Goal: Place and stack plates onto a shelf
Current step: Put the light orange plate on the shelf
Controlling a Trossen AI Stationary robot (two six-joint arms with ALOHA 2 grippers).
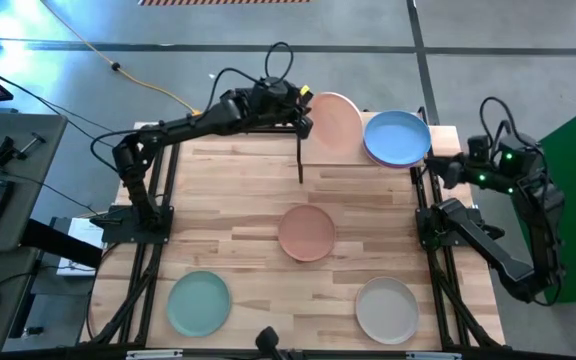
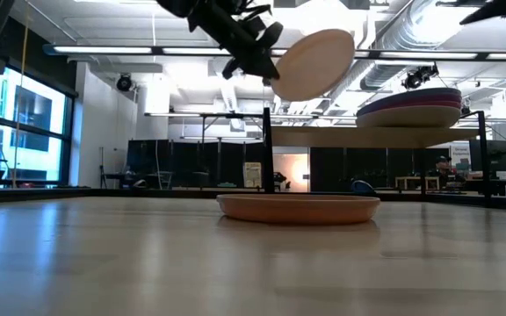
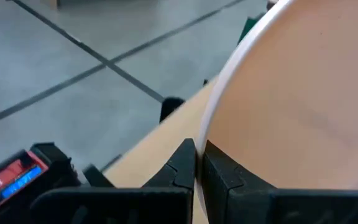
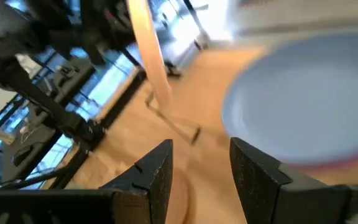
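- Now the left gripper (image 1: pixel 303 108) is clenched on the rim of a peach plate (image 1: pixel 334 126), holding it tilted in the air over the shelf (image 1: pixel 446 140) at the worktop's (image 1: pixel 258 200) far edge.
- To do this well, I judge the plate should be levelled first, then lowered flat onto the bare half of the shelf, beside the stack, before the fingers let go; a tilted release could let it slide off.
- A blue plate (image 1: pixel 398 137) tops a stack on the shelf's right half, with purple showing beneath it.
- The right gripper (image 4: pixel 201 165) is moving near the shelf's right end, fingers spread and empty.
- On the worktop lie a terracotta plate (image 1: pixel 306 232) at the centre, a mint green plate (image 1: pixel 199 303) by the near left corner and a beige plate (image 1: pixel 387 309) by the near right corner.
- All plates are round, shallow and matte with low raised rims; the shelf is pale wood on thin black legs.
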